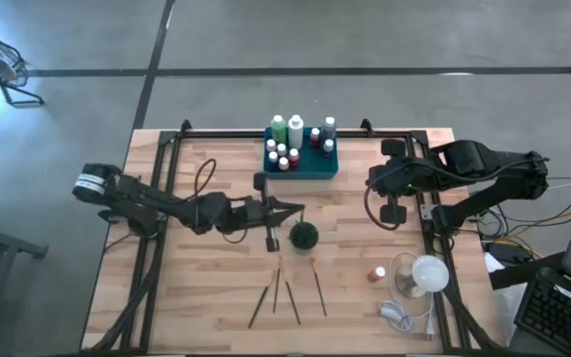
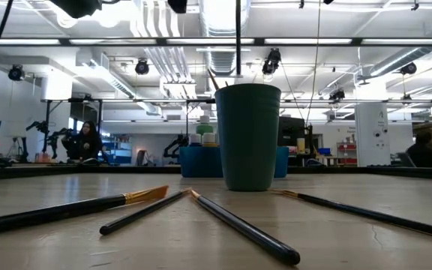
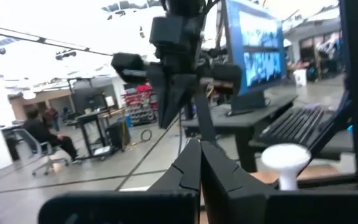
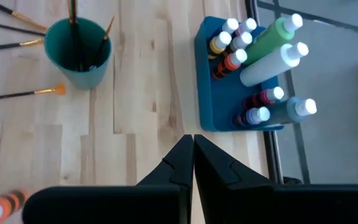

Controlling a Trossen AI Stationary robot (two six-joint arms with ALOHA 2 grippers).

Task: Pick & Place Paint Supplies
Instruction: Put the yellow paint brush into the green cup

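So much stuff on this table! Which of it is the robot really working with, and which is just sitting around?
For the job:
- bottles in the teal tray
- one small bottle lying apart
- brushes on the table, two more in the green cup

Just lying about:
- white lamp-like thing near the right edge
- keyboard off the table

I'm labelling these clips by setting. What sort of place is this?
Probably a robotics lab or open workshop: a wooden table framed by two arms, exposed ceiling ducts, and other arms on benches behind.
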